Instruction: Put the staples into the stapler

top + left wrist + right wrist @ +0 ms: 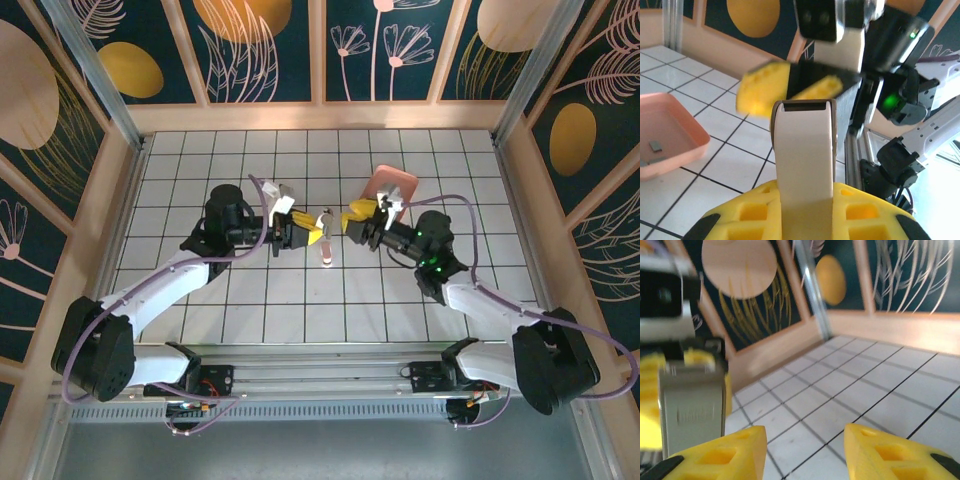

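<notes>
Your left claw (805, 212) clamps the pale stapler (805, 150) tight
Your right claw (805, 440) gapes empty just beside it; the staples (655, 146) lie in the pink tray (696, 134), well apart

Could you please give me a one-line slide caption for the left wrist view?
Left gripper clamps the stapler, facing the open right gripper; staples lie in the pink tray.
</notes>
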